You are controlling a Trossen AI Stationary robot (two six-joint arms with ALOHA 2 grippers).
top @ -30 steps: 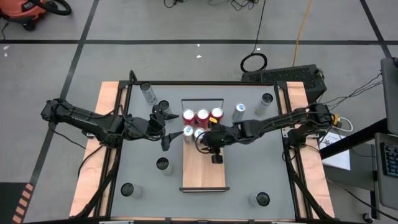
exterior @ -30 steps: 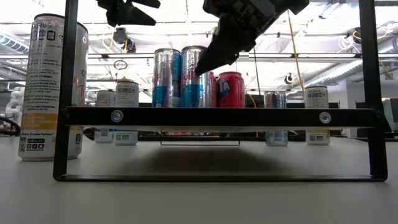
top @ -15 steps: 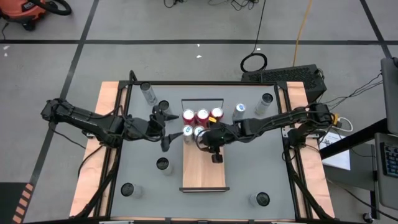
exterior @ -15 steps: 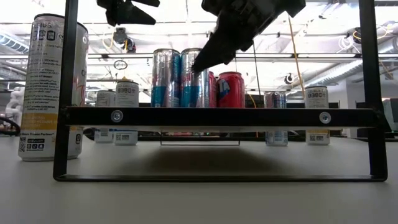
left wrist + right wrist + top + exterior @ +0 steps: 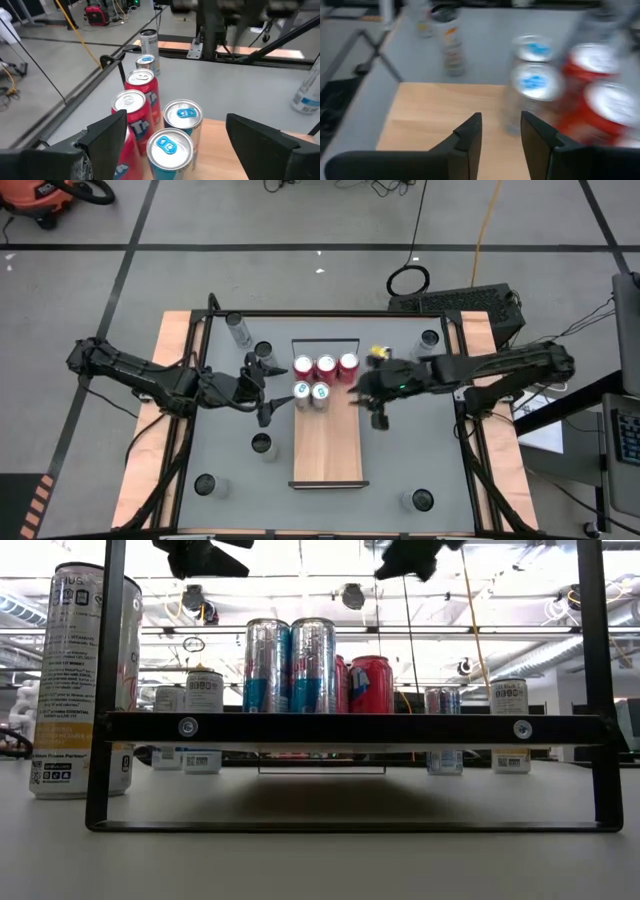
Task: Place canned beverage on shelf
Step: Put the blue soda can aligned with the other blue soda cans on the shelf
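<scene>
shelf (image 5: 328, 450): pale wood board, matt, smooth grain, dark edging. silver-blue cans (image 5: 291, 665): shiny metal, glossy print. red cans (image 5: 326, 365): glossy, bright metal lids. tabletop (image 5: 420, 450): matt grey, smooth. right gripper (image 5: 501, 135) fingers: matt black, probably plastic.

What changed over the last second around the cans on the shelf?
The right gripper moved away from the second blue-and-silver can and drew back off the shelf toward the right side, empty. That can still stands beside the other blue-and-silver can. The left gripper and the three red cans stayed put.
</scene>
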